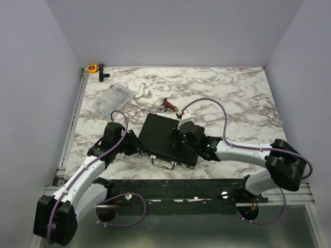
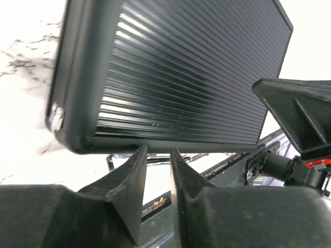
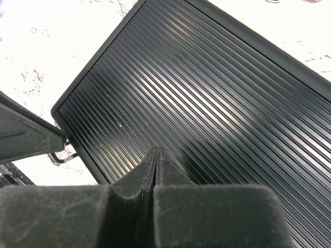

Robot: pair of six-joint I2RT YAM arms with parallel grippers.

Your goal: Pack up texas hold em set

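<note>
The texas hold em set's black briefcase (image 1: 164, 135) lies shut on the marble table, ribbed lid up, with its metal handle (image 1: 164, 163) toward the arms. Its chips, cards and discs are hidden. My left gripper (image 1: 138, 147) sits low at the case's near-left edge. In the left wrist view its fingers (image 2: 158, 151) stand a narrow gap apart with nothing between them, just short of the case's front edge (image 2: 155, 139). My right gripper (image 3: 156, 151) is shut and empty, its tips over the ribbed lid (image 3: 207, 88) near the front edge.
A clear plastic compartment box (image 1: 113, 99) lies at the back left, with an orange tape measure (image 1: 92, 67) in the far corner. A white object (image 1: 142, 93) and a red-brown one (image 1: 166, 105) lie behind the case. A metal rail (image 1: 72, 124) runs along the left side.
</note>
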